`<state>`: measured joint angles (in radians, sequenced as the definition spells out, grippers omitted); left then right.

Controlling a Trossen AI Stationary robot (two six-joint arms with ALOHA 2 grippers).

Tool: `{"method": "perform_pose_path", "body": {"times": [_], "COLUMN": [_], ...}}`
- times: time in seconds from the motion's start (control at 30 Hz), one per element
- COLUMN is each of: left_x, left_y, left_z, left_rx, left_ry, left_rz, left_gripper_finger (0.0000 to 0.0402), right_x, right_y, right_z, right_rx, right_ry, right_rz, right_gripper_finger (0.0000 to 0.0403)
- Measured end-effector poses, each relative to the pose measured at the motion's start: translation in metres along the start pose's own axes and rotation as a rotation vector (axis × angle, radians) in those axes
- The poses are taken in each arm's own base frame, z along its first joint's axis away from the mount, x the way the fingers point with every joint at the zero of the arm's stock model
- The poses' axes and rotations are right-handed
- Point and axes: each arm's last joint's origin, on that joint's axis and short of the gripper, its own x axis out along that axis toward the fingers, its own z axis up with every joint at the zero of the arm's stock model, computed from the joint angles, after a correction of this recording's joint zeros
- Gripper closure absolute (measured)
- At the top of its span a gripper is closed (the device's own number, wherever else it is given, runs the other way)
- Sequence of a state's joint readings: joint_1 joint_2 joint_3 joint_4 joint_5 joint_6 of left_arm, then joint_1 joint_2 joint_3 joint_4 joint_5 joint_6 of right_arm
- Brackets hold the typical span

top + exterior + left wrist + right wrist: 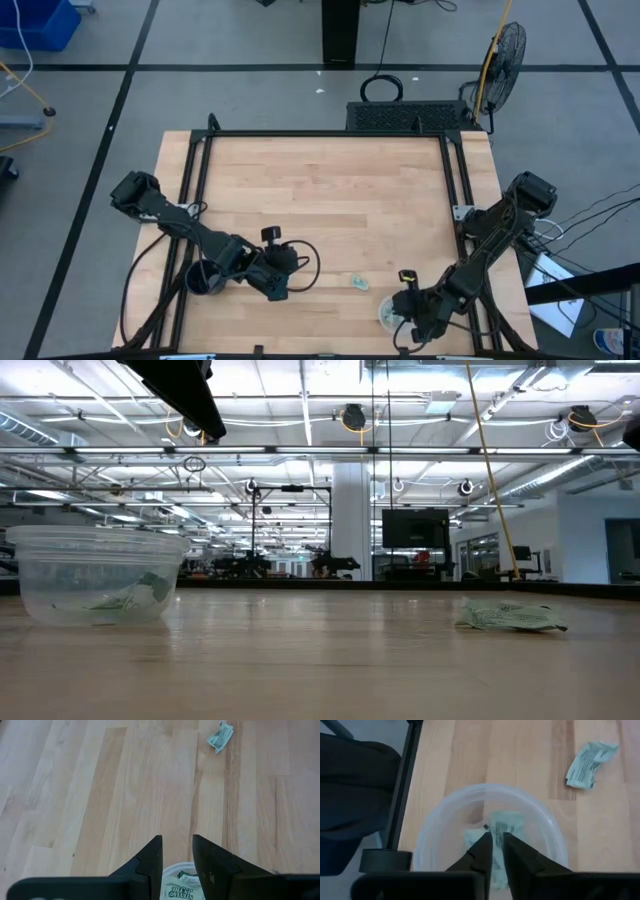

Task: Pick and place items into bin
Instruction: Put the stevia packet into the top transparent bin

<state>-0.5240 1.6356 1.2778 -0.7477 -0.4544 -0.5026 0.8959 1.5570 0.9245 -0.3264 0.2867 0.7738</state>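
One pale green-and-white packet (358,283) lies flat on the bare wood between the arms; it also shows in the low view (510,617). My left gripper (177,845) hovers open above a clear cup (180,870) holding packets (182,887). The low view shows that cup (95,575) standing on the table. My right gripper (497,837) reaches into a second clear cup (445,820), near the table's near edge (388,312). Its fingers are almost closed above a packet. A black mug (205,278) stands left of the left gripper. My right gripper holds its two fingers slightly apart over a pale green packet (506,825), coming from above into the cup's mouth. The packet lies below the fingertips, inside the cup's rim. Whether it rests on the cup's floor, I cannot tell.
Black frame rails run along the table's left, right and far sides (460,180). A rail and a dark bulk (355,785) lie just past the near edge by the right cup. Bare wood fills the table's middle and far half (320,190).
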Motion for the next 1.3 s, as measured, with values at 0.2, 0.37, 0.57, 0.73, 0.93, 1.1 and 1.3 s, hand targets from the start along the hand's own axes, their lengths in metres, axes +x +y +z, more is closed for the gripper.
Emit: {"method": "perform_pose_path", "body": {"times": [0.2, 0.37, 0.57, 0.73, 0.93, 1.1, 1.3], "left_x": [0.0, 0.0, -0.002, 0.019, 0.088, 0.136, 0.171], "left_y": [0.0, -0.003, -0.01, -0.01, -0.019, -0.017, -0.002], "left_z": [0.0, 0.006, 0.025, 0.037, 0.044, 0.048, 0.046], "left_rx": [0.0, -0.009, 0.019, 0.028, 0.101, 0.106, 0.045], "left_ry": [-0.001, -0.061, -0.235, -0.272, -0.306, -0.371, -0.368], "left_rz": [0.0, -0.03, -0.111, -0.161, -0.261, -0.326, -0.343], "left_gripper_finger": [0.0289, 0.0289, 0.0289, 0.0289, 0.0289, 0.0289, 0.0289], "right_x": [0.0, 0.0, -0.002, -0.01, -0.024, -0.03, -0.03], "right_y": [0.001, 0.003, 0.007, 0.009, 0.011, 0.008, 0.007], "right_z": [0.001, 0.005, 0.01, 0.016, 0.024, 0.026, 0.025], "right_rx": [-0.012, -0.085, -0.149, -0.17, -0.258, -0.272, -0.279], "right_ry": [-0.012, -0.068, -0.13, -0.18, -0.269, -0.303, -0.287], "right_rz": [0.012, 0.013, 0.033, 0.068, 0.09, 0.039, 0.032], "right_gripper_finger": [0.0334, 0.0333, 0.0332, 0.0332, 0.0332, 0.0332, 0.0332]}}
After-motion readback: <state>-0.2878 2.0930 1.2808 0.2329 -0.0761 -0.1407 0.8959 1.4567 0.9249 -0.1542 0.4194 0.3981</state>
